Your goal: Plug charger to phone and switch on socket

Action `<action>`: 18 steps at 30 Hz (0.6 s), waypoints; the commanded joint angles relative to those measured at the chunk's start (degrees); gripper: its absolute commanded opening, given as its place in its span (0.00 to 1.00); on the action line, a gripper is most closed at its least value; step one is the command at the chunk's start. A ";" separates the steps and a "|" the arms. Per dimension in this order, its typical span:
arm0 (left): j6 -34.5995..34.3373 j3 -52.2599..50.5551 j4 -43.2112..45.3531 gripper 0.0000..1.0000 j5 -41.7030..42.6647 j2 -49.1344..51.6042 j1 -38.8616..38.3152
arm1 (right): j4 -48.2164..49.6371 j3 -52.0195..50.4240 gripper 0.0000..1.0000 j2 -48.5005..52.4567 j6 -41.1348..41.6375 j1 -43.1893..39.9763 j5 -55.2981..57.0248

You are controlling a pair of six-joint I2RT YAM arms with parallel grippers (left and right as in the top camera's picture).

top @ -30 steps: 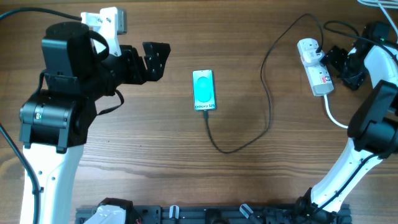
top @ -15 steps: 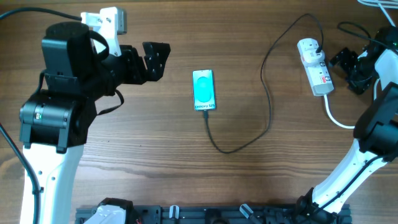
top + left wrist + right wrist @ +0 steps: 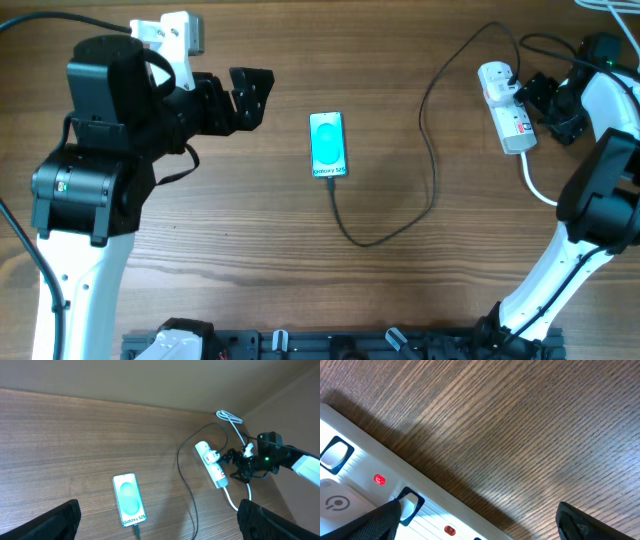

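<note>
Right end effector (image 3: pixel 550 108): fingers spread wide, nothing between them. In the right wrist view (image 3: pixel 477 505) the two fingertips (image 3: pixel 387 517) sat at opposite lower corners, with bare wood between.

The socket (image 3: pixel 505 118) lay just beside this end effector, on the side toward the middle of the worktop (image 3: pixel 250 250). Close up, one fingertip overlapped the socket's (image 3: pixel 365 485) edge next to a black-framed rocker switch (image 3: pixel 407 505). Contact could not be told. Two small red lights (image 3: pixel 379 479) showed on the white body.

Socket long axis: running near to far from the arm bases, slightly skewed. A thick white cord (image 3: pixel 535 185) left its near end and curved toward the right arm.

Left end effector (image 3: pixel 252 100): also wide open and empty, held above the worktop well to the left of the phone (image 3: pixel 328 145). From the left wrist view the phone (image 3: pixel 129 500) lay ahead and below, and the socket (image 3: pixel 212 464) further off to the right.

Phone: flat, cyan screen up, mid-worktop, well apart from both end effectors. Long axis near to far, white text strip at the near end.

Charger (image 3: pixel 432 170): the thin black cable met the phone's near short edge, looped right, then ran away along the worktop and bent round to the socket's far end. Its plug was white and sat in the socket.
</note>
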 commanded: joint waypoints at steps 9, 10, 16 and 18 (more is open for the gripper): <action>0.33 0.02 0.09 1.00 -0.55 -0.52 0.11 | -2.75 -0.57 1.00 -1.81 4.28 0.87 -3.98; 0.33 0.02 0.11 1.00 -0.52 -0.52 0.11 | -3.58 -0.57 1.00 -3.32 5.73 0.52 -1.97; 0.33 0.02 0.09 1.00 -0.55 -0.52 0.11 | -7.98 -0.57 1.00 -18.21 7.78 -2.69 1.27; 0.33 0.02 0.09 1.00 -0.52 -0.52 0.11 | -11.65 -0.59 1.00 -24.44 7.93 -2.99 1.38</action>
